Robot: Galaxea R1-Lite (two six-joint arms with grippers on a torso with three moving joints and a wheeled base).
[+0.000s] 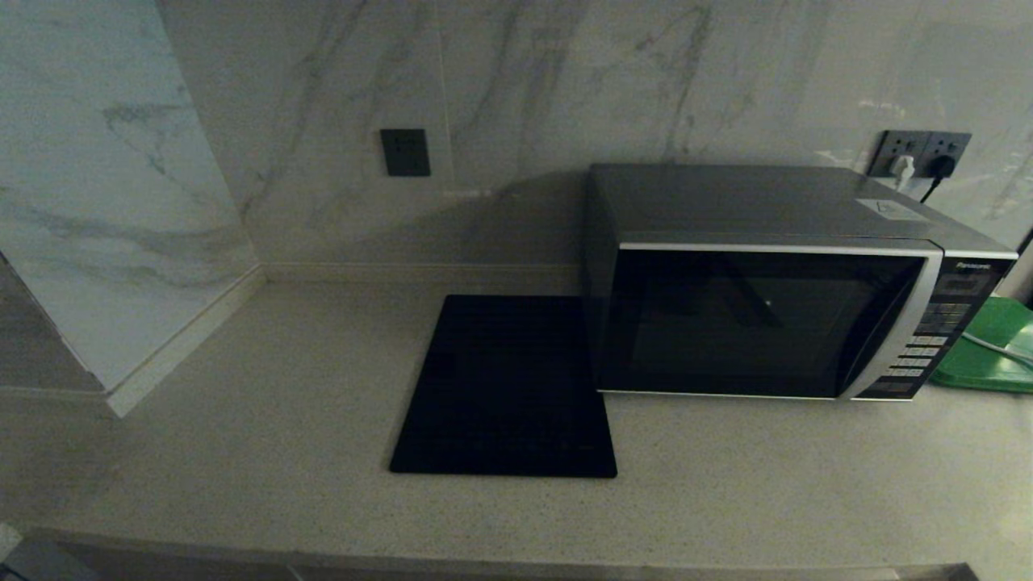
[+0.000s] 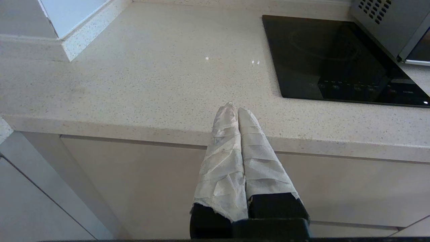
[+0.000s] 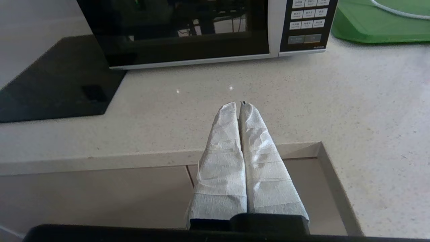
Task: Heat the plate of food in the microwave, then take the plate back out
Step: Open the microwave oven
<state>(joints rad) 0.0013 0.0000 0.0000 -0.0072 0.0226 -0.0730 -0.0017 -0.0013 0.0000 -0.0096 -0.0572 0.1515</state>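
Observation:
The microwave (image 1: pixel 767 323) stands on the counter's right half, its black glass door closed and its button panel (image 3: pixel 307 20) at the right end. The plate of food is out of view in every frame. My left gripper (image 2: pixel 234 108) hangs shut and empty in front of the counter's front edge, left of the black slab. My right gripper (image 3: pixel 239 107) is shut and empty too, parked at the counter's front edge below the microwave door. Neither arm shows in the head view.
A flat black slab (image 1: pixel 508 387) lies on the counter just left of the microwave. A green board (image 1: pixel 989 347) with a white cable lies right of the microwave. Marble walls close the back and left. A wall socket (image 1: pixel 920 153) sits above the microwave.

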